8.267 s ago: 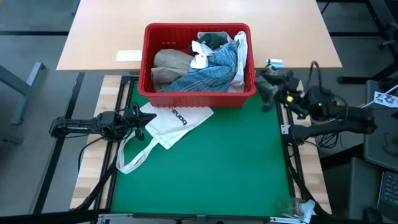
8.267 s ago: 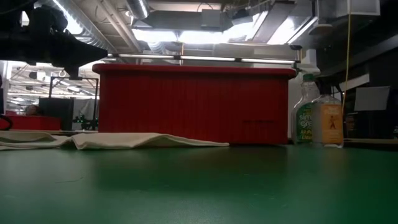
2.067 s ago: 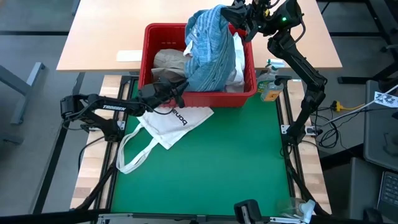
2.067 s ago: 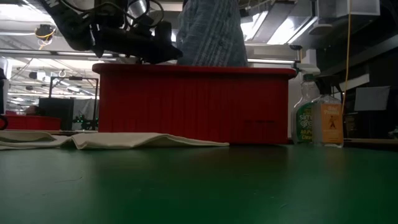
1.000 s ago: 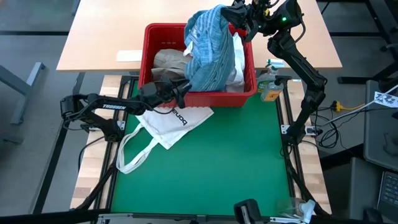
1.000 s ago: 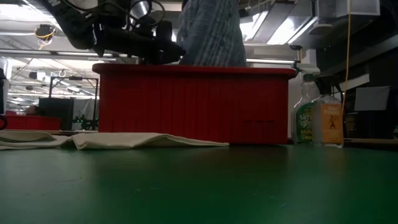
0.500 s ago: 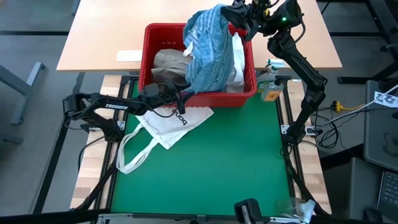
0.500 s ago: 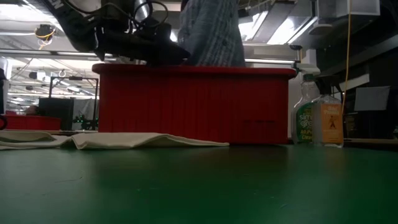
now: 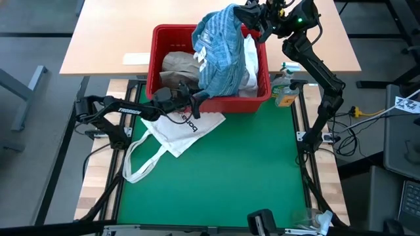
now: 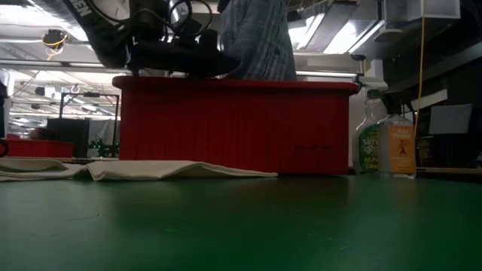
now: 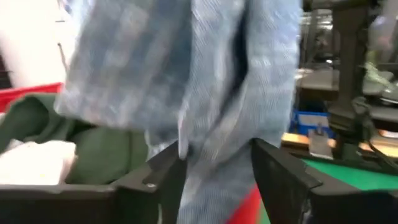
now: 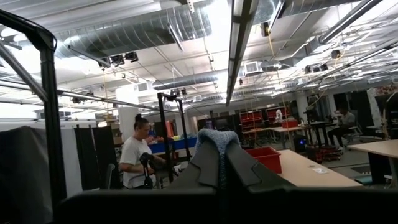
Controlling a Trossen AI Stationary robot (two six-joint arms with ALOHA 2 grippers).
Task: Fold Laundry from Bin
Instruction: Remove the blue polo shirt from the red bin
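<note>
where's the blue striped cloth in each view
High view: blue-striped cloth hangs over the red bin's right half.
Low view: it hangs top centre, above the bin.
Left wrist view: it fills the upper middle, reaching between the jaws.
Right wrist view: only a pinched tuft.
Shared landmark: the red bin.

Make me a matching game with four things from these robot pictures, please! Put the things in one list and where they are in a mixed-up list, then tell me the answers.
Things:
1. blue-striped cloth
2. white tote bag
3. tan shirt
4. spray bottle

Places:
A. lying flat on the green mat
B. standing just right of the red bin
C. hanging from the right gripper above the bin
D. lying inside the bin, on its left side

Pairs: 1-C, 2-A, 3-D, 4-B
</note>
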